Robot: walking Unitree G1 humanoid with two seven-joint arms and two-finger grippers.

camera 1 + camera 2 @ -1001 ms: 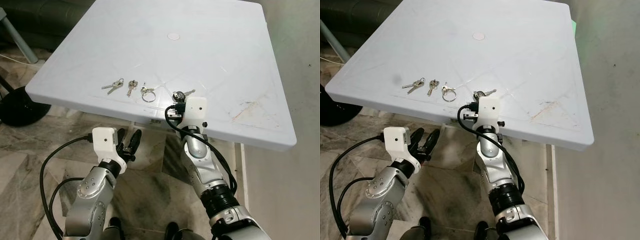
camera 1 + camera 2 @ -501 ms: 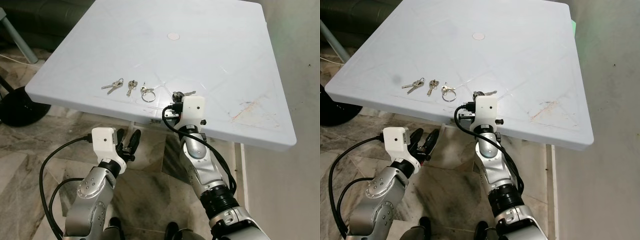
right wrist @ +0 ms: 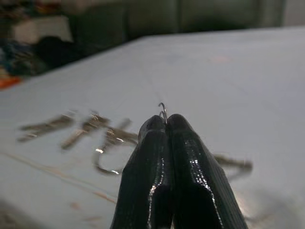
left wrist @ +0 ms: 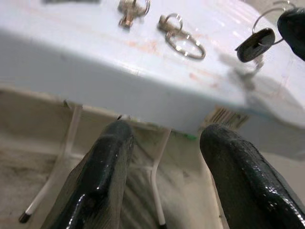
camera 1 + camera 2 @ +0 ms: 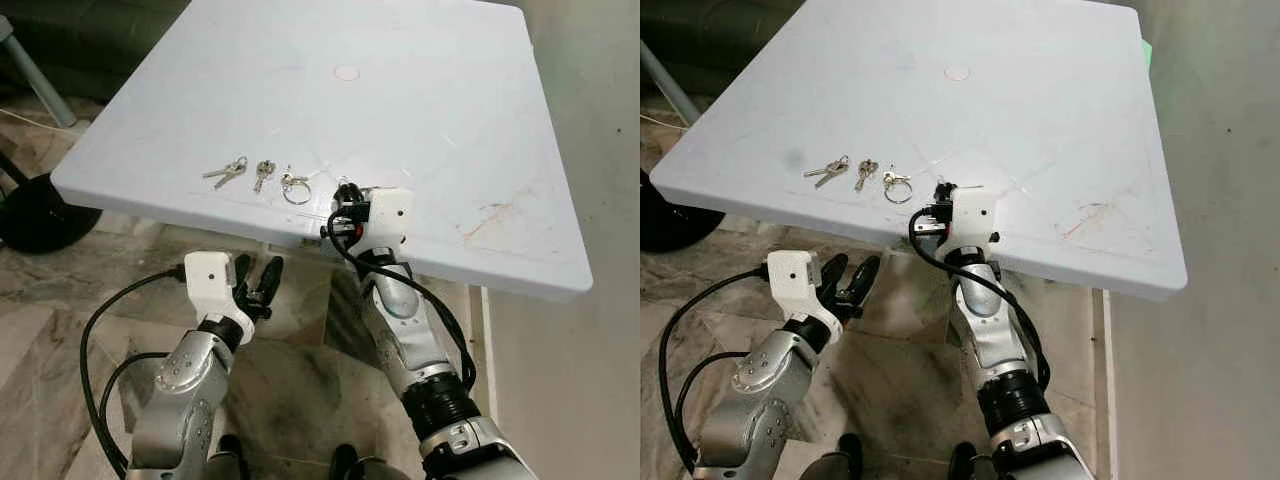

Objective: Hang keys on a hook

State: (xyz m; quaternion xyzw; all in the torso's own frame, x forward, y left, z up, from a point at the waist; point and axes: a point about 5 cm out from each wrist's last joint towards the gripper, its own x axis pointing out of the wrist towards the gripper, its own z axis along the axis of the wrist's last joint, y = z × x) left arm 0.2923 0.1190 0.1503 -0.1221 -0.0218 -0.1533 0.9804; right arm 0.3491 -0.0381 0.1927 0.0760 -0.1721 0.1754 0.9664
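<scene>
We stand at the near edge of a large white table point(image 5: 420, 90), which carries everything the task needs at this stage. No hook is visible from here, so we judge the hanging step lies well ahead and this moment is about getting hold of one key set.

Our right gripper point(image 5: 345, 193) reaches over the near edge of the table, its fingers point(image 3: 162, 157) pressed together with a thin wire ring poking out at the tips. We take it that the ring is pinched because it is the part meant to go over a hook. The held key point(image 4: 255, 44) dangles below that ring, just above the tabletop, its blade pointing right and its long axis close to level, slightly tilted.

Our left gripper point(image 5: 255, 283) hangs below the table edge, fingers point(image 4: 105, 167) spread apart with nothing between them, apparently just waiting out of the way.

Left of the right gripper, three more sets lie flat in a row near the edge: a loose ring with small keys point(image 5: 294, 184), then a short bunch point(image 5: 263, 173), then a pair of keys point(image 5: 228, 171) furthest left, long axis running left to right, tips pointing left.
</scene>
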